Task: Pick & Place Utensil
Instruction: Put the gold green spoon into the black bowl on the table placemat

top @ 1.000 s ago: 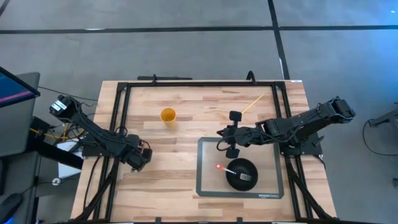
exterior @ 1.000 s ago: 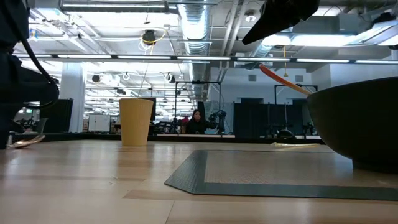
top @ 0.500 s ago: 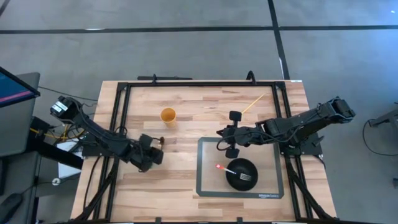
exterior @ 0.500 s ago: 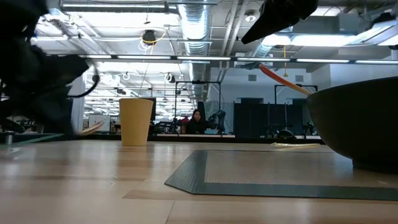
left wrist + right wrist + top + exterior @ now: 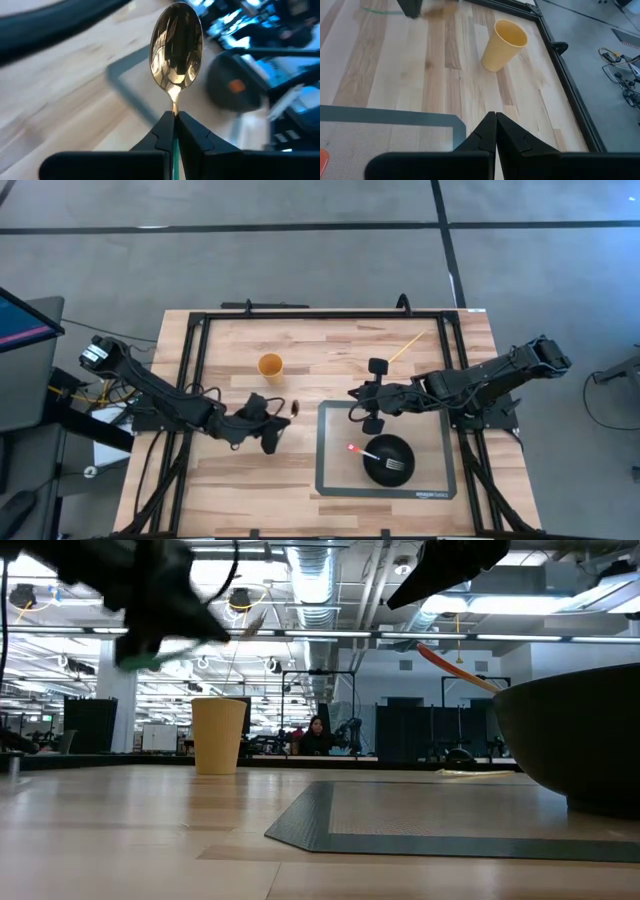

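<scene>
Here the left claw (image 5: 283, 415) sits a little left of the frame's centre in the high view, its fingers (image 5: 165, 131) pinched tight on the thin handle of a gold spoon (image 5: 176, 51). The spoon's bowl points forward past the fingertips, and in the high view it shows as a small dark oval (image 5: 296, 407) just left of the grey mat (image 5: 330, 480). In the low view the left arm appears blurred in the upper left of the frame, raised clear of the wooden table (image 5: 130, 830).

The right claw (image 5: 362, 407) hangs near the upper left corner of the mat, right of centre in the high view, with its fingers (image 5: 490, 131) pressed together and nothing between them.

A black bowl (image 5: 388, 459) rests on the mat in the lower right part of the high view. It holds a fork (image 5: 396, 465) with a red end (image 5: 352, 448) that sticks out over the rim toward the left. A yellow paper cup (image 5: 270, 365) stands upright on the bare wood above and to the left of centre. A thin pale stick (image 5: 405, 346) lies slantwise near the upper right corner of the table.

In the low view, a person (image 5: 318, 736) shows far off in the room behind the table.
</scene>
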